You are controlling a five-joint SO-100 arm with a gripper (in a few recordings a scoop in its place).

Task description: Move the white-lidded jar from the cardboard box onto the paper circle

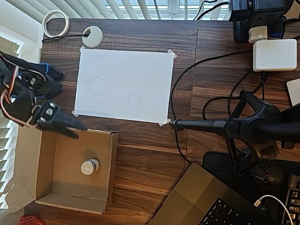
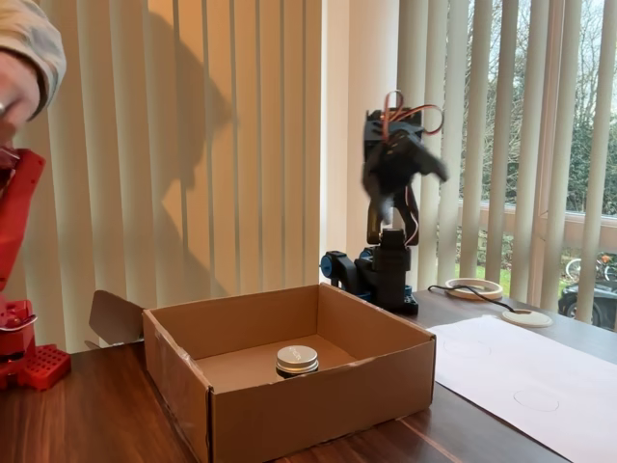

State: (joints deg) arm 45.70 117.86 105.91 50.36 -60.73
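in the fixed view the claw (image 2: 416, 166) is smeared by motion blur, so how its jaws stand cannot be told, and in the overhead view the claw (image 1: 63, 125) is a dark shape whose fingers merge into one mass over the rim of the cardboard box (image 1: 110, 171), while the arm behind it runs off the left edge. the near wall of the cardboard box (image 2: 318, 405) hides the lower side of the white-lidded jar (image 2: 297, 360), and the dark mark on the lid of the white-lidded jar (image 1: 89, 166) is too small to read from above. the paper circle (image 2: 536, 397) is a faint outline in the fixed view, and the sheet it is drawn on is cut by the right and bottom edges there.
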